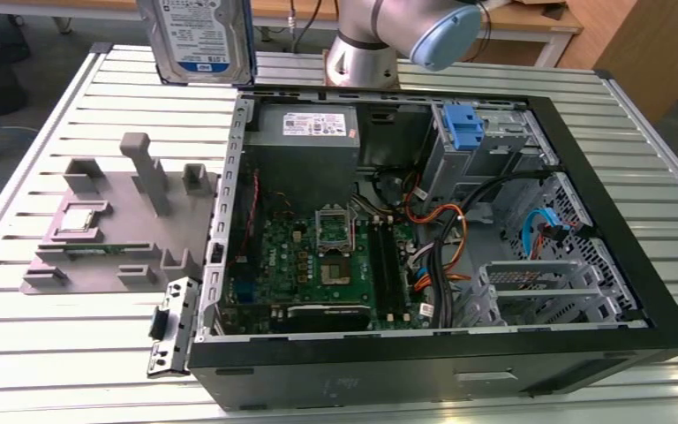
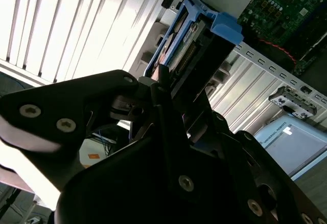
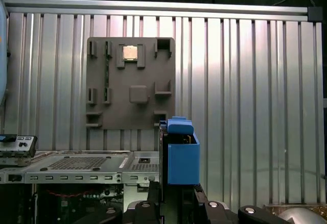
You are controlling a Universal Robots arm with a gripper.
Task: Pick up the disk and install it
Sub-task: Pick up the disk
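The jaws are clenched on the disk point(image 2: 188, 41), and the second wrist view shows this best: dark fingers point(image 2: 162, 89) press against the drive, which is seen edge-on with its blue rail pointing away from the camera, above the slatted surface point(image 2: 76, 20) and a corner of the green motherboard point(image 2: 276, 4). The exterior view shows what the wrist cameras do not, the white-and-blue label on the face of the disk point(image 1: 198, 40). There the drive hangs upright in the air over the far edge of the surface point(image 1: 56, 353), just to the exterior view's left of the arm point(image 1: 369, 44) and beyond the far left corner of the open computer case point(image 1: 433, 375). Inside the case that view shows the grey power-supply box point(image 1: 304, 132) at the far side, a bare blue bracket point(image 1: 463, 128) standing in the drive cage to the exterior view's right of it, and the motherboard point(image 1: 327, 256) on the floor of the case. In the first wrist view the disk point(image 3: 181, 155) appears as a blue block in front of the grey fixture plate point(image 3: 130, 83), which lies flat on the surface point(image 3: 245, 106) and carries a square chip point(image 3: 130, 53); the case point(image 3: 76, 165) sits at that picture's lower edge. The exterior view places the fixture plate point(image 1: 103, 230) on the surface to its left of the case, well apart from the lifted disk.
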